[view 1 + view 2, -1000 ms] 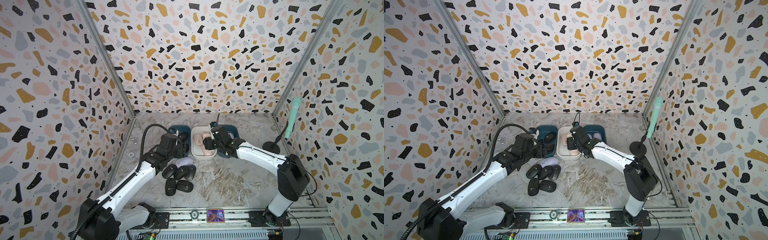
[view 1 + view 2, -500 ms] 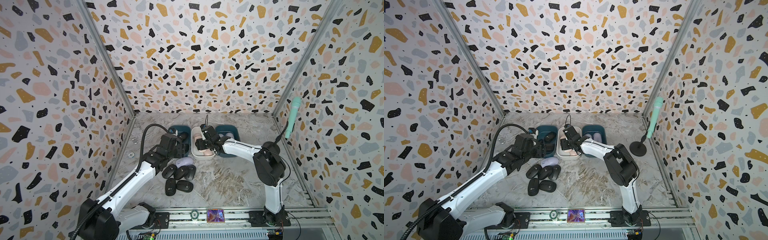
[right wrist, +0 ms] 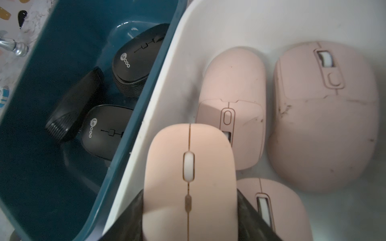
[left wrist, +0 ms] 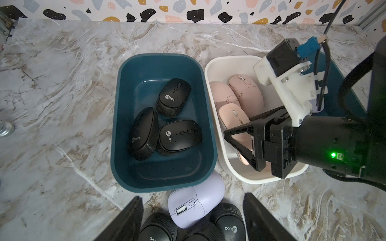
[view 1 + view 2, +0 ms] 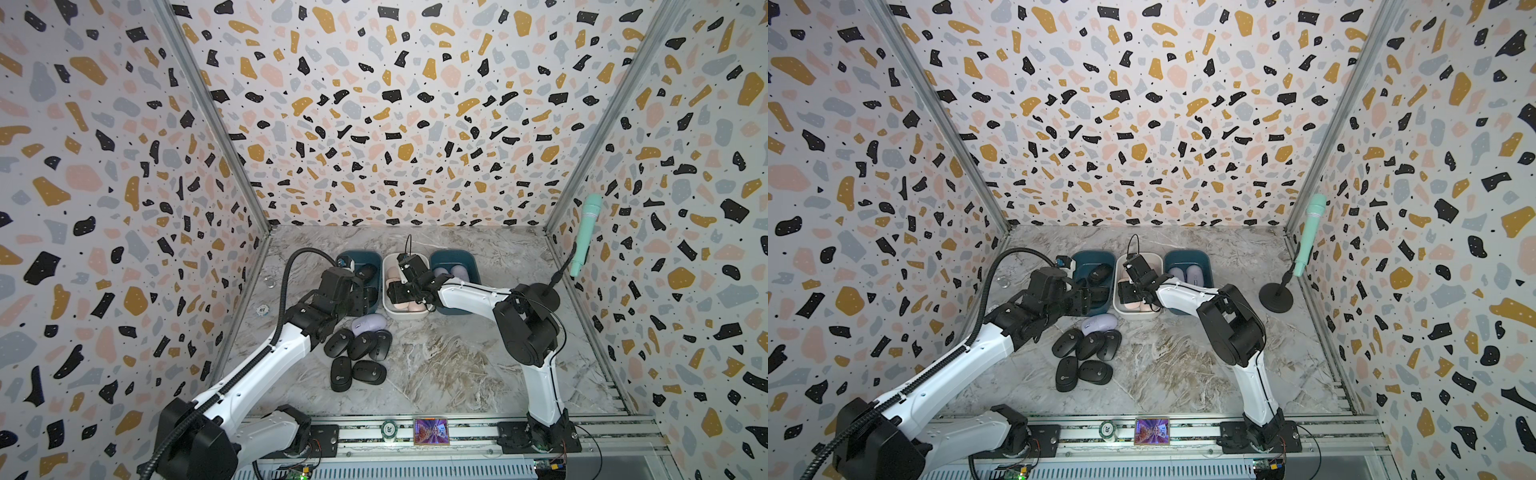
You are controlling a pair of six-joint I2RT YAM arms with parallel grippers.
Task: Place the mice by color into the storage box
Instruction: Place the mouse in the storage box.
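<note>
At the left, over the loose black mice (image 5: 363, 345) and a lavender mouse (image 4: 196, 205) on the marble table (image 5: 457, 374): left gripper (image 4: 192, 197), spread wide, empty. Further right, inside the white bin (image 4: 213, 87): right gripper (image 3: 190, 198), clamped on a peach-pink mouse (image 3: 189, 167) held beside three pink ones. Lower until settled flat, then release gently; avoid tipping onto neighbours. Smooth matte ovals throughout; ribbed flanks on the black ones in the left teal bin (image 4: 123, 125); glossy rounded bin walls.

Bright, even light (wrist close-up soft)
</note>
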